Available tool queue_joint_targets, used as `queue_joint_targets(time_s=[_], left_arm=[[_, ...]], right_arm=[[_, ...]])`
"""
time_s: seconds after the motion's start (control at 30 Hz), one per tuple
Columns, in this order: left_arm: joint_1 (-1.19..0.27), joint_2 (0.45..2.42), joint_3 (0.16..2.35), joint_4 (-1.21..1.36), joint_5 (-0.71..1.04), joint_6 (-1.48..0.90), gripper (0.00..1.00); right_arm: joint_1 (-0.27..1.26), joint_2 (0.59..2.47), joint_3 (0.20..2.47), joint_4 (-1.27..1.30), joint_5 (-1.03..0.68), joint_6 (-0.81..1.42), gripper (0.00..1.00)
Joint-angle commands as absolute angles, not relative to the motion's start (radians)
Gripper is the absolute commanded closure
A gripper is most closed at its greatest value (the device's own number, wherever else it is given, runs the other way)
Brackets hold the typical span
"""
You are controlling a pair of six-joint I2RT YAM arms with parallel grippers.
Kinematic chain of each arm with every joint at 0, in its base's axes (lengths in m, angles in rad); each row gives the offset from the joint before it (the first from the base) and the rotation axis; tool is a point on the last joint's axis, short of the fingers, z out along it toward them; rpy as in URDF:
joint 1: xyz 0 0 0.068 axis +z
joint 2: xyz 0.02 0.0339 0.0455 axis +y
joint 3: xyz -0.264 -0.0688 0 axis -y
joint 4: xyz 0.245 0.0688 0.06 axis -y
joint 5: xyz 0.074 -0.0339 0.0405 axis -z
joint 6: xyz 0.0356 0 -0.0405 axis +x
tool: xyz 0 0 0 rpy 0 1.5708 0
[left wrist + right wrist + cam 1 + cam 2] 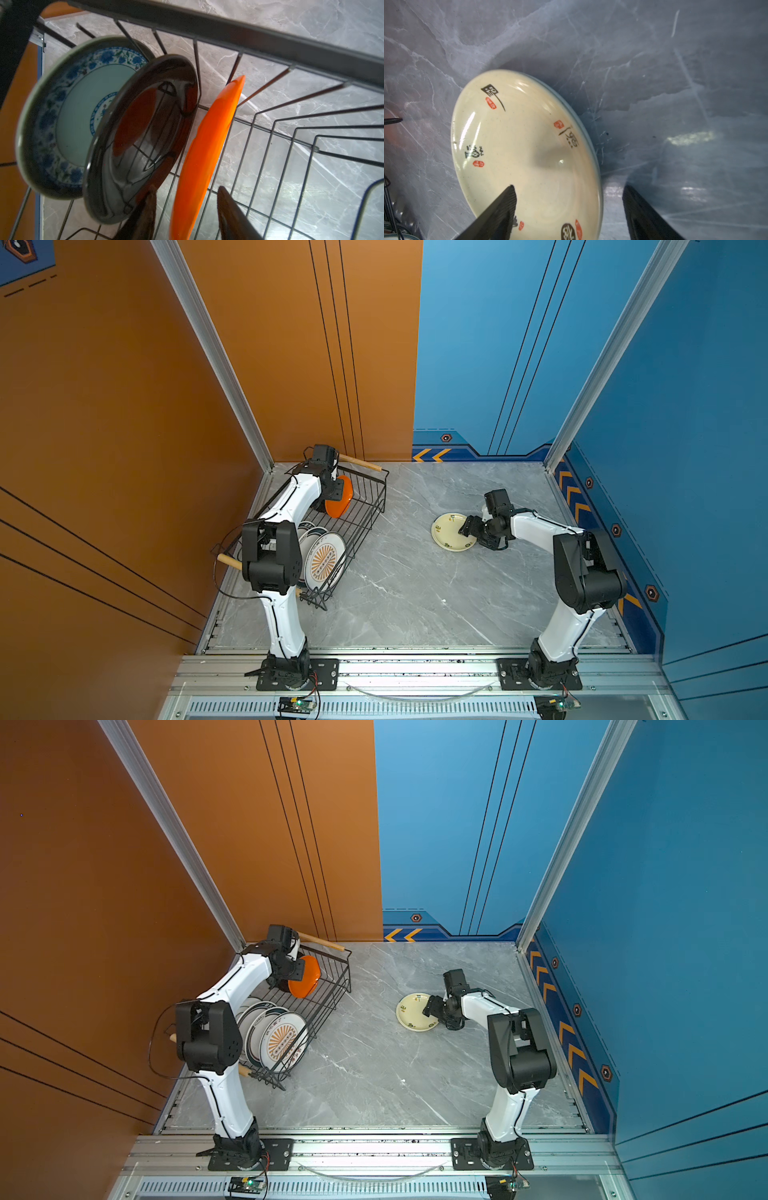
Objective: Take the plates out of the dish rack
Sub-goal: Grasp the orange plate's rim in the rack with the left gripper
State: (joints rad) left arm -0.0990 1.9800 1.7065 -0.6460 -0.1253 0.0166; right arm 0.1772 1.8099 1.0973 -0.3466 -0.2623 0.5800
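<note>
The black wire dish rack stands at the left in both top views. At its far end my left gripper reaches in, open, its fingers straddling the upright orange plate with a gap on each side. Behind it lean a black plate and a teal-patterned plate. Several large white plates stand at the near end. A cream plate lies flat on the table. My right gripper is open across its rim.
The rack's pale wooden handles stick out at both ends, close to the orange wall. The grey marble tabletop stretches between the rack and the cream plate. A blue wall borders the right side.
</note>
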Motion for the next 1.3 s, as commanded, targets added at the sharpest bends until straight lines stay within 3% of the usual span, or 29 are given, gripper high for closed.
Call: queue_joint_targets(time_s=[0.0,0.2,0.87,1.27], left_arm=[[-0.096,2.007,1.734,-0.655,-0.120,0.031,0.56],[-0.096,2.018,1.733,-0.660,-0.133,0.035,0.69],[-0.115,2.028,1.730,-0.687,-0.188,0.037,0.92],[-0.133,1.884,1.640,-0.689,-0.194,0.024,1.00]], right_arm=[[0.170,1.782,1.075,-0.341,-0.276,0.580,0.21],[0.167,1.778,1.071,-0.335,-0.287,0.580,0.21],[0.156,1.754,1.049,-0.324,-0.306,0.578,0.18],[0.143,1.738,1.035,-0.334,-0.295,0.575,0.07]])
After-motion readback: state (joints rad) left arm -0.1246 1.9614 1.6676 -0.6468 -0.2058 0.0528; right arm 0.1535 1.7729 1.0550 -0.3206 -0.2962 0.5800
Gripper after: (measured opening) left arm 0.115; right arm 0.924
